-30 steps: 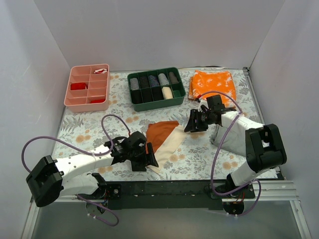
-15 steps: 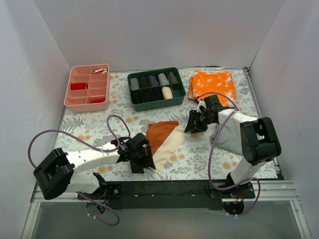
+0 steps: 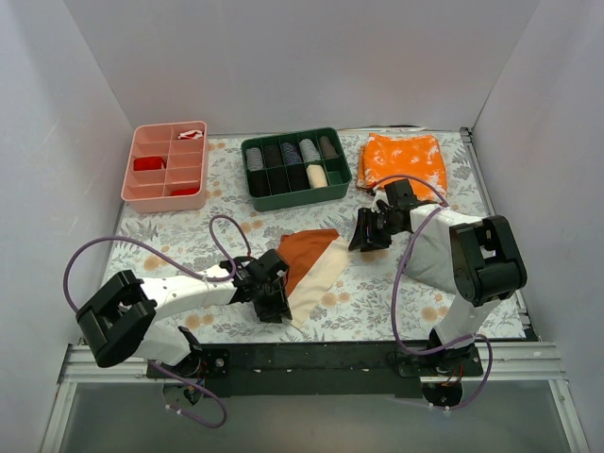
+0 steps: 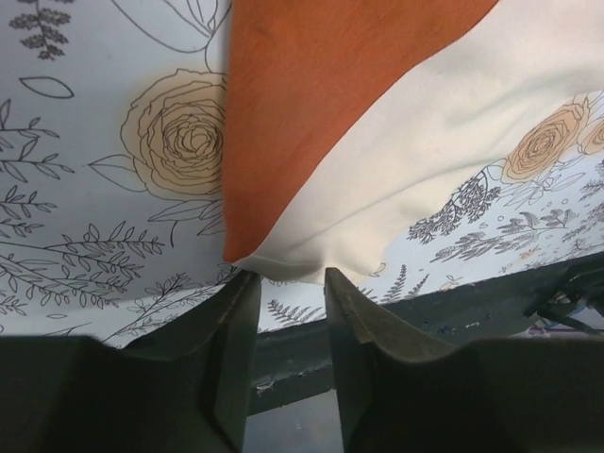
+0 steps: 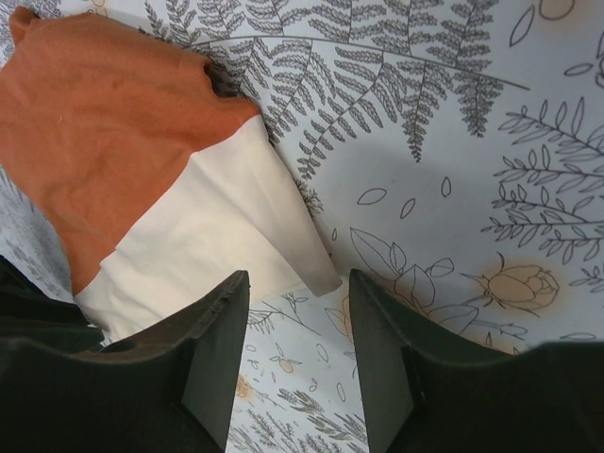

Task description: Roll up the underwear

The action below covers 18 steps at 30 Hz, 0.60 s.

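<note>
The underwear [image 3: 310,260] lies flat mid-table, rust-orange at the back left and cream at the front right. My left gripper [image 3: 274,300] is low at its near corner. In the left wrist view the jaws stand partly closed, a gap still between them, and the cream hem [image 4: 311,255] puckers right at the left gripper's [image 4: 288,278] tips. My right gripper [image 3: 364,236] hovers at the cloth's right side. It is open, and the cream corner [image 5: 316,274] lies just ahead of the right gripper [image 5: 297,283], between the fingertips [image 5: 225,302].
A pink divided tray [image 3: 168,165] stands back left and a green tray [image 3: 294,168] of rolled garments back centre. A bright orange speckled cloth [image 3: 404,160] lies back right, a grey cloth [image 3: 429,266] under the right arm. The black front rail [image 3: 311,357] runs close in front of the left gripper.
My left gripper has come down at the cloth's near corner and its jaws have narrowed markedly. The right gripper has barely moved.
</note>
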Each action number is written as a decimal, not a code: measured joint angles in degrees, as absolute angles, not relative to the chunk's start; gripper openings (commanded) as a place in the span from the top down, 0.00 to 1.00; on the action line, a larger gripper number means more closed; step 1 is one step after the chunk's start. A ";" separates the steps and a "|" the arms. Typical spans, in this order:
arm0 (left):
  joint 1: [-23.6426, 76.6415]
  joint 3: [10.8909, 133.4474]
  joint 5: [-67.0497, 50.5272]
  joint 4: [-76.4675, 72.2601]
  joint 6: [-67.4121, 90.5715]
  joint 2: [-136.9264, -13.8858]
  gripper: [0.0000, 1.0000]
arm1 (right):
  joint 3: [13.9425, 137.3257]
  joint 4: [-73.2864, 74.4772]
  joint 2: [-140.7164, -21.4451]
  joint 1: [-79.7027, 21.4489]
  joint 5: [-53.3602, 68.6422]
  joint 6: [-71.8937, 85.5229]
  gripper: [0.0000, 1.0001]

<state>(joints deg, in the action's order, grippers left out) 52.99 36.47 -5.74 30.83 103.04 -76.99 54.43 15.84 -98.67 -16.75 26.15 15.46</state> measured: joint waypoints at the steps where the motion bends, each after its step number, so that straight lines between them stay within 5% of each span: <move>1: 52.99 36.64 -5.58 30.61 103.13 -77.36 0.75 | 54.65 15.70 -98.98 -16.73 26.44 15.55 0.57; 8: 52.99 36.97 -4.36 29.76 103.77 -78.46 1.00 | 55.18 14.31 -101.65 -16.73 28.32 15.99 0.95; 18: 52.99 39.72 2.07 33.98 104.07 -74.41 1.00 | 54.78 15.03 -95.66 -16.73 28.80 16.14 0.99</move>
<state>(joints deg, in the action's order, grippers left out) 52.99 39.72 2.07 33.98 104.07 -74.41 54.78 15.03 -95.66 -16.73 28.80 16.14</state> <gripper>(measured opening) 0.020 0.042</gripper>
